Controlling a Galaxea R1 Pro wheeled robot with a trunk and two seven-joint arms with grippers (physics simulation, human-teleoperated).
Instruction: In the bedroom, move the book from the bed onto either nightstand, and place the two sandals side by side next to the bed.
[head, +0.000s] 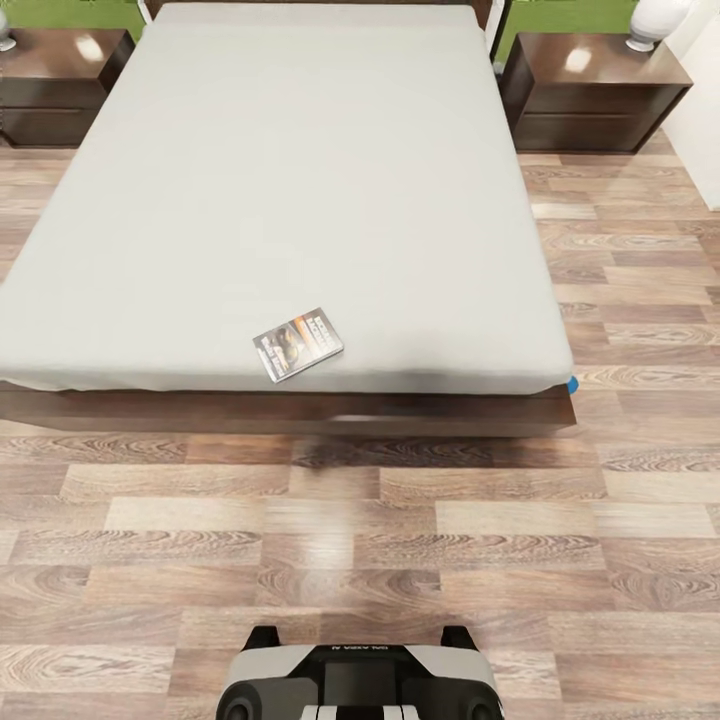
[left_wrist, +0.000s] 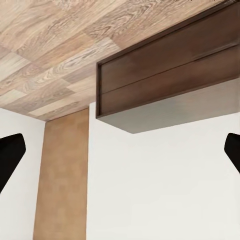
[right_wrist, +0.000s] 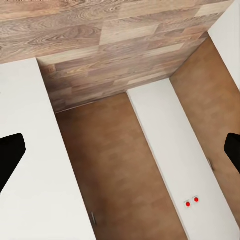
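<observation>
Facing the foot of the bed (head: 280, 180) from a little way back on the wood-plank floor (head: 360, 530), the robot has not yet reached for anything. The book (head: 298, 344) lies flat on the pale mattress close to the bed's foot edge, slightly skewed, roughly midway across the bed. One nightstand (head: 600, 90) stands beside the head of the bed on one side, with a white lamp base on its top; a second nightstand (head: 55, 85) stands beside the head on the other side. A sliver of bright blue (head: 571, 384) peeks out at the bed's foot corner on the first nightstand's side; it may be one of the sandals, but too little shows to be sure.

In each wrist view the dark fingers of the left gripper (left_wrist: 120, 160) and the right gripper (right_wrist: 120, 160) sit at opposite edges of the picture, spread wide with nothing between them, looking toward walls, floor and a dark cabinet (left_wrist: 165, 75).

The risks I would judge from here: the book is thin and lies flat on soft bedding, so fingers closing on it could press into the mattress or push it along instead of lifting it. Rolling nearer could also bump the base against the bed's low wooden frame.
</observation>
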